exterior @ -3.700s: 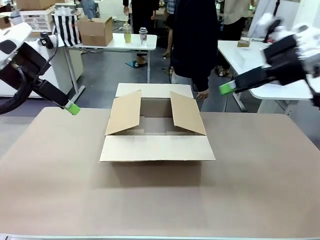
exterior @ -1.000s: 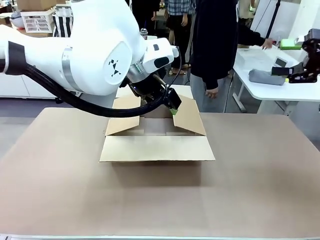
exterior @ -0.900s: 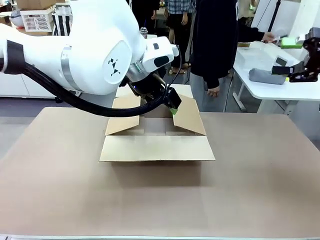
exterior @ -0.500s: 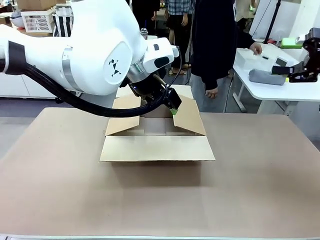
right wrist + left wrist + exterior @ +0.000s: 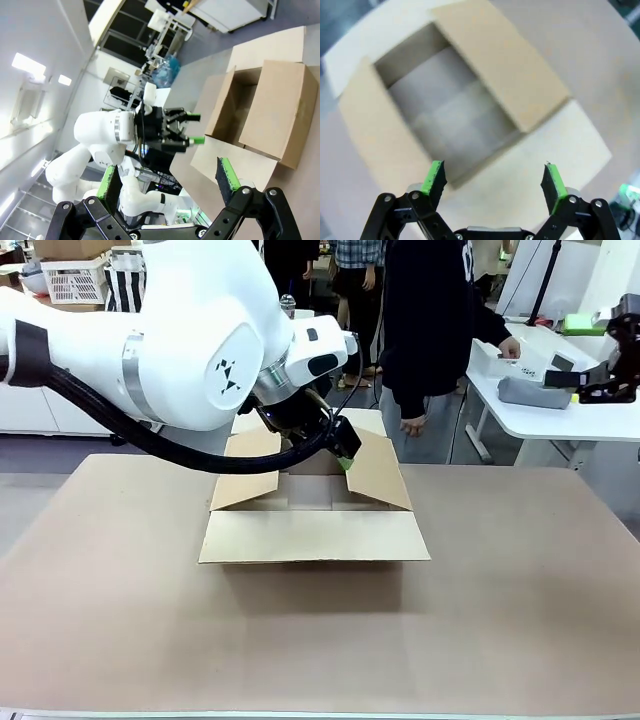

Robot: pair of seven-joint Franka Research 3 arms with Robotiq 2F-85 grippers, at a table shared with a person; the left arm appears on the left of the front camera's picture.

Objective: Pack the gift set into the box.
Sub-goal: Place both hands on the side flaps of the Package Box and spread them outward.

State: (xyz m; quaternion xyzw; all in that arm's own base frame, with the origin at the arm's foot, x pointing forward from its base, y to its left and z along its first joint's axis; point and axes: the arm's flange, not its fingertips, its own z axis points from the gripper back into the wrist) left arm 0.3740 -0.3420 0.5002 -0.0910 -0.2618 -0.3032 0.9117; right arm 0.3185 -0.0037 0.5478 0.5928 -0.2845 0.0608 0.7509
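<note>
Wide table [image 5: 520,620], beige-brown matte top, spans front view edge to edge. Directly on it: box [image 5: 315,536], brown corrugated, at middle, nearer far edge. All four flaps open: near and far flaps folded out flat, left and right flaps tilted up. Bare cardboard floor visible inside. Shadow on tabletop along box's near side.

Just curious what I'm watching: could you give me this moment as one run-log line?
left end effector: open, above box | right end effector: open, away from box | box: flaps open, empty
</note>
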